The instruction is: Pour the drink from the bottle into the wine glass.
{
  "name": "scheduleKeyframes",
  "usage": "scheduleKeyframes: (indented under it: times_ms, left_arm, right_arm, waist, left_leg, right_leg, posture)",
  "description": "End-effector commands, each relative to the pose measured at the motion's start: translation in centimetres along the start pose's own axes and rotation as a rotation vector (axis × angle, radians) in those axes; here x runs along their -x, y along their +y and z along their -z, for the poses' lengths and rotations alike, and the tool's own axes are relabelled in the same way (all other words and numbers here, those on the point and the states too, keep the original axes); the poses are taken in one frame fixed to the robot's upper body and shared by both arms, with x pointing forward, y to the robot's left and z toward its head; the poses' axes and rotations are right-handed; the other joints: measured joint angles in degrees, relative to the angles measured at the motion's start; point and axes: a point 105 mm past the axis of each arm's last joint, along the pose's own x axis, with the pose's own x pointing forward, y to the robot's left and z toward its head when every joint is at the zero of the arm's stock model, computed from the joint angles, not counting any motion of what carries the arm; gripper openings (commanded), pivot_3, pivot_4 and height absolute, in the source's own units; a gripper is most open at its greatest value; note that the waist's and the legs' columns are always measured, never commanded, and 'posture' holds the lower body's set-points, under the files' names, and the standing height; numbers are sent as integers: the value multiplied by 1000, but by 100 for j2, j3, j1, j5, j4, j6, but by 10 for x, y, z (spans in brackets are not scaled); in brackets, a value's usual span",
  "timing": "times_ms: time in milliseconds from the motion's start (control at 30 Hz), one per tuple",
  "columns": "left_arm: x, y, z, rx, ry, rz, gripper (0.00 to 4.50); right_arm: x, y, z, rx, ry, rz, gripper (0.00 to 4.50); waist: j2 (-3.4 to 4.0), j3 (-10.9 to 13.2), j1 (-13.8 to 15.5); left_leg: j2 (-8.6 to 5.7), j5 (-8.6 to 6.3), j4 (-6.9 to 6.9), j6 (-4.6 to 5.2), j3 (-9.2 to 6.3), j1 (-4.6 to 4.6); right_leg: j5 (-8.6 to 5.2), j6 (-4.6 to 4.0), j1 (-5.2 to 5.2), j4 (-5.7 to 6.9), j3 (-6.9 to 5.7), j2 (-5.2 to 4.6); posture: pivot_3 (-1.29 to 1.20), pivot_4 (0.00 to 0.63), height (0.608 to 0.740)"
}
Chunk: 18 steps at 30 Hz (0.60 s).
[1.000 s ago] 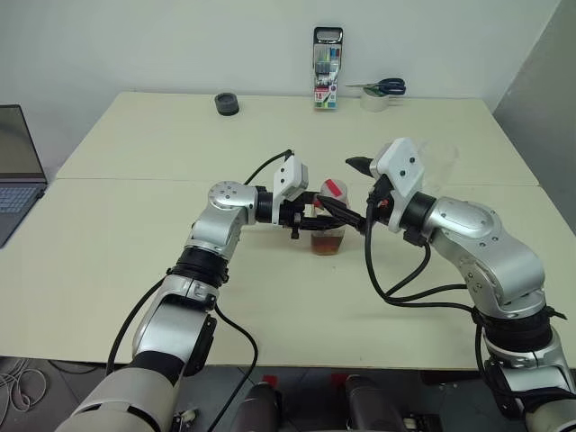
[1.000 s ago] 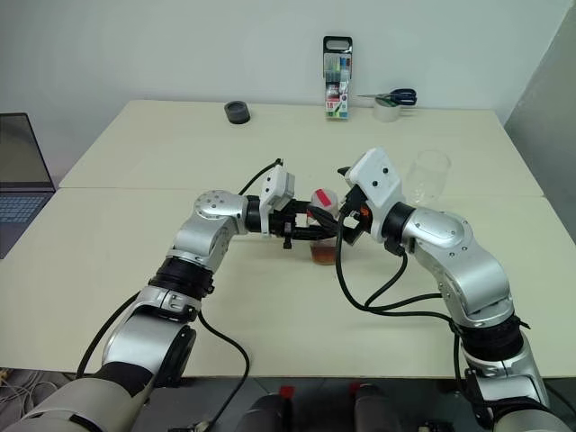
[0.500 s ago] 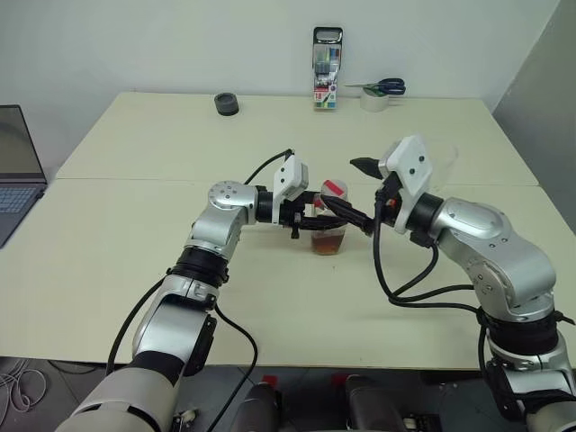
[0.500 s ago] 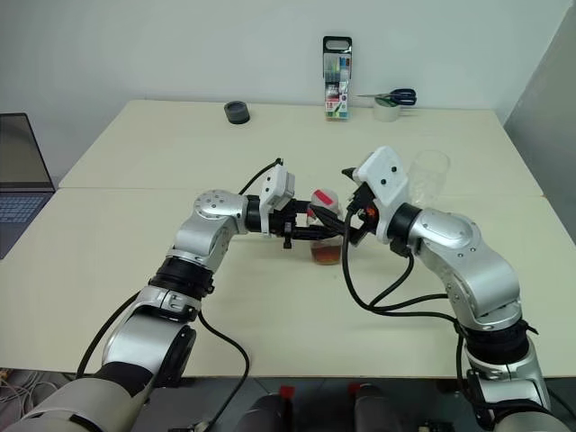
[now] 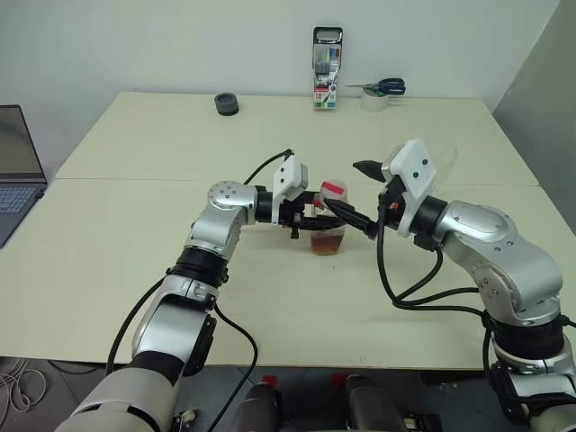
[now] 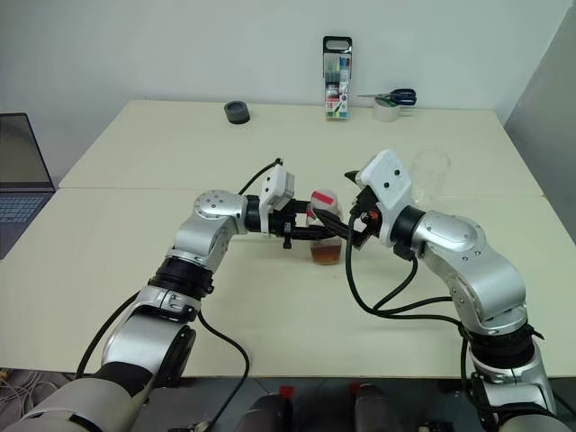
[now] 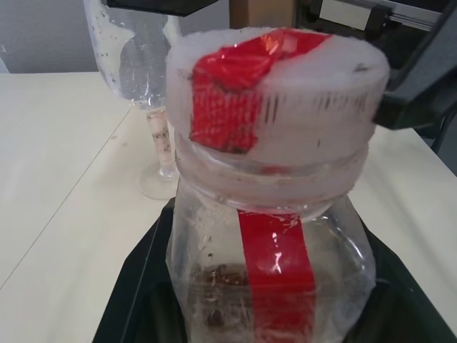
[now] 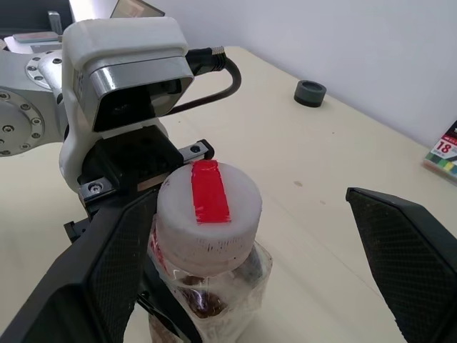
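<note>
Bottle (image 5: 329,225), small clear plastic with white red-taped cap, stands upright on the surface (image 5: 135,243), clamped by the left gripper (image 5: 317,218). Right gripper (image 8: 235,286), fingers wide apart, straddles the cap (image 8: 208,206) from the opposite side.

The left gripper (image 5: 317,214) is reaching rightward, roughly level, its fingers clamping closed on the bottle (image 5: 329,225). The right gripper (image 5: 362,200) is pointing toward it from the other side, fingers (image 8: 418,264) spread wide around the cap, one against its side, turning it.
</note>
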Motion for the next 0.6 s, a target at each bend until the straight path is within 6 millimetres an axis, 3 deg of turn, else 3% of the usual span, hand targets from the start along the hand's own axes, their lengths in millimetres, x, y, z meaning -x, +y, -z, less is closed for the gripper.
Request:
scheduleKeyframes:
  times_ms: [33,600]
  left_arm:
    - [3,1,-13,-50,-32,7,1849]
    - [4,0,-11,-51,-32,8,1849]
  right_arm:
    - [9,-7,-14,29,-43,38,4500]
    - [12,-5,-12,26,-27,23,4500]
  waist:
    - [0,0,0]
    - [0,0,0]
  left_leg:
    - [0,0,0,0,0,0]
    - [0,0,0,1,1,0]
  right_leg:
    - [0,0,0,0,0,0]
    - [0,0,0,0,0,0]
  posture:
    - [0,150,740]
    - [0,150,740]
